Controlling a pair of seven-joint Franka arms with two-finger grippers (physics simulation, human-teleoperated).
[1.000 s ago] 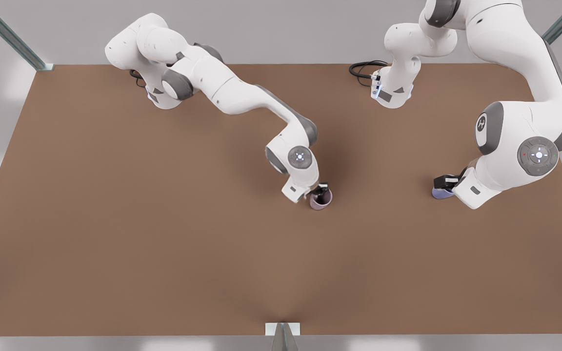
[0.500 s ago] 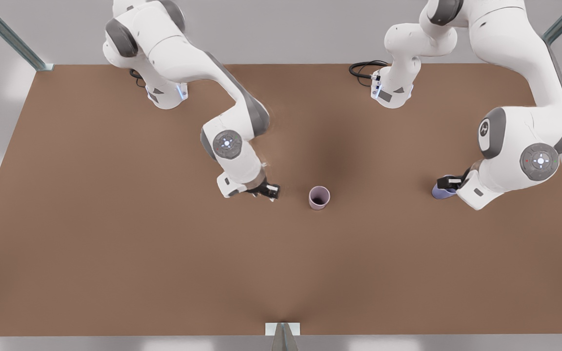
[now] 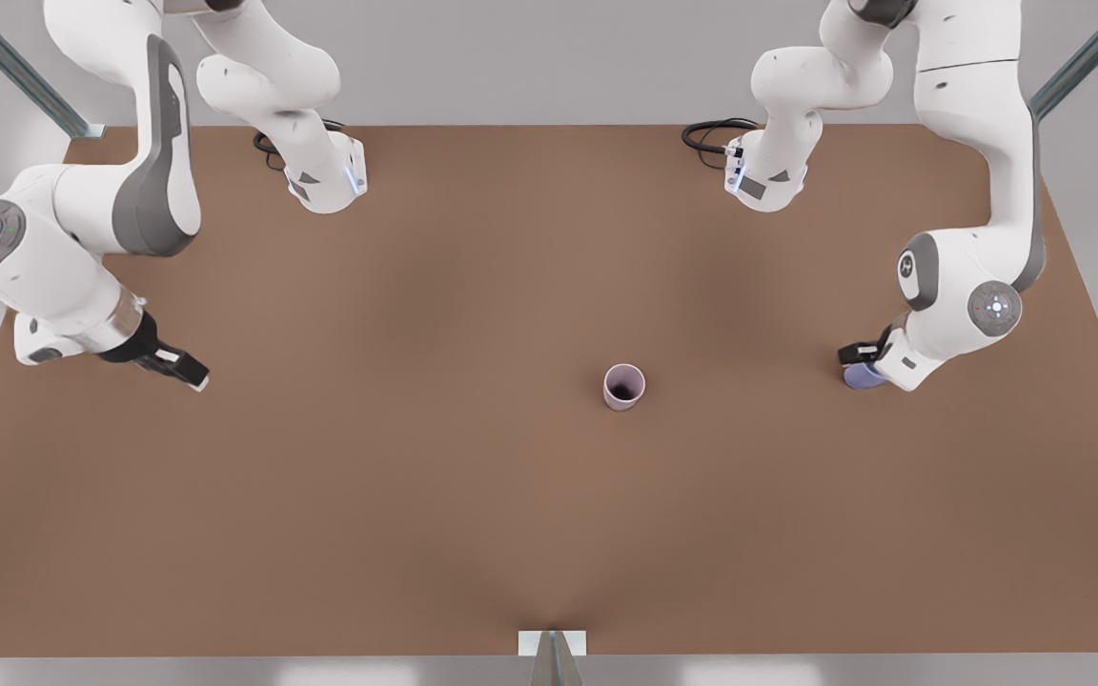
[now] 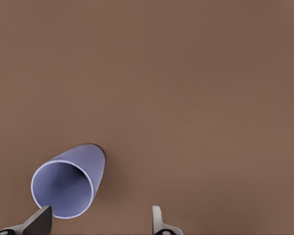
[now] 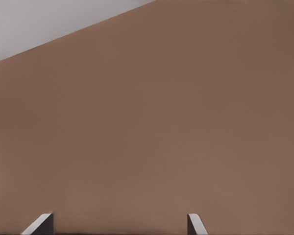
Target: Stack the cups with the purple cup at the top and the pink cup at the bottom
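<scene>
- Since 1 second ago, the right gripper (image 3: 189, 373) has let go of the pink cup (image 3: 624, 387) and swung way out to the front view's left side, so now it hangs over bare table (image 3: 435, 495) well apart from everything. Its own wrist view shows both fingers (image 5: 40, 224) spread wide with nothing between them.
- That pink cup hasn't budged: it stands upright, mouth up, around the middle of the table, all alone. My guess is it got parked there on purpose as the base of the stack, and the arm cleared off so it won't block the other one.
- Over on the front view's right, the left gripper (image 3: 860, 356) sits low at the purple cup (image 3: 861, 375), about where it was 1 second ago, just with the arm tucked in more.
- From the left wrist view, the purple cup (image 4: 68, 182) looks off to one side of the gripper (image 4: 99, 221), with 1 finger (image 4: 38, 221) right at its rim and the other finger clear of it. The gripper reads as open to me, not clamped yet.
- Cup's mouth faces the camera, so the gripper is coming from above, probably lining up to pinch the rim wall.
- Stacking hasn't started; the 2 cups are still well apart.
</scene>
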